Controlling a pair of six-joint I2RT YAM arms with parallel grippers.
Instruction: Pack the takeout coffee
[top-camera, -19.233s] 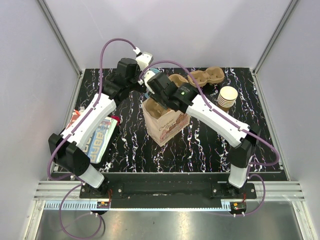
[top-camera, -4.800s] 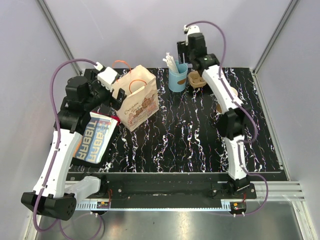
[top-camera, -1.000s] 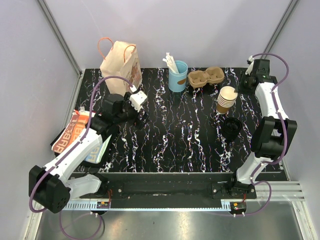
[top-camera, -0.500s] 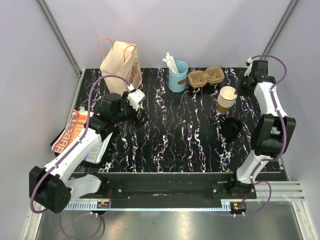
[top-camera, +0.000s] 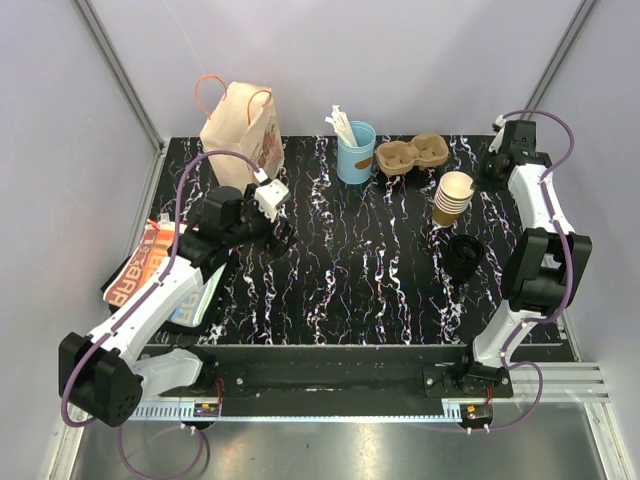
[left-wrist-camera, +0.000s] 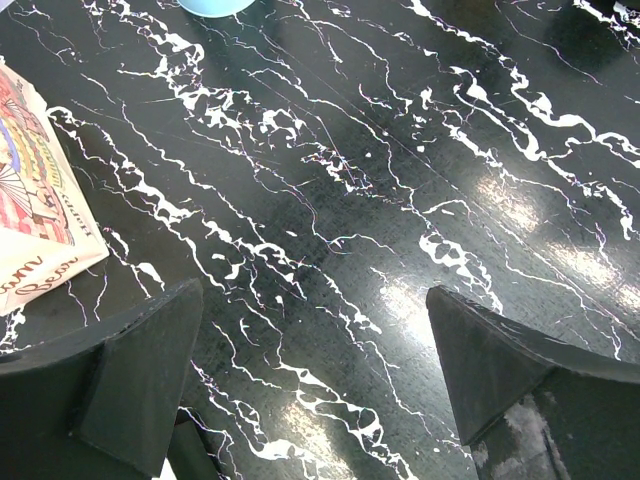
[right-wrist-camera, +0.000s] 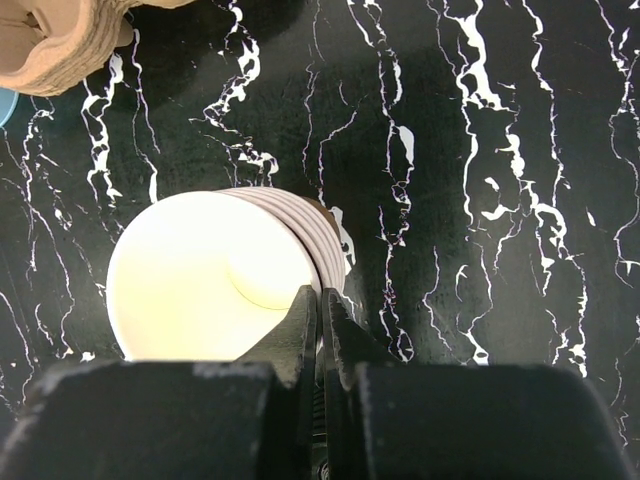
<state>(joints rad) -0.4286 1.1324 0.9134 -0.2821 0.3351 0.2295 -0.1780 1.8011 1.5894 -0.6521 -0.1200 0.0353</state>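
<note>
Glossy black counter (top-camera: 340, 270), white-veined, with grey walls around. I see no lidded cup; my guess is the takeout coffee sits inside the soft kraft bag (top-camera: 240, 125), far left, but I cannot tell. Left pincer (left-wrist-camera: 311, 300) gapes empty; right pincer (right-wrist-camera: 321, 300) is closed on the top cup's rim in the ribbed stack of thin paper cups (right-wrist-camera: 215, 275). A careless swing could topple either, both being light paper.

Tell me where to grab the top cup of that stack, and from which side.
Grip the top cup by its rim from straight above, one finger inside the open mouth, one outside. The stack stands upright, mouth up, and the cups nest so tightly that only narrow rim bands show.
</note>
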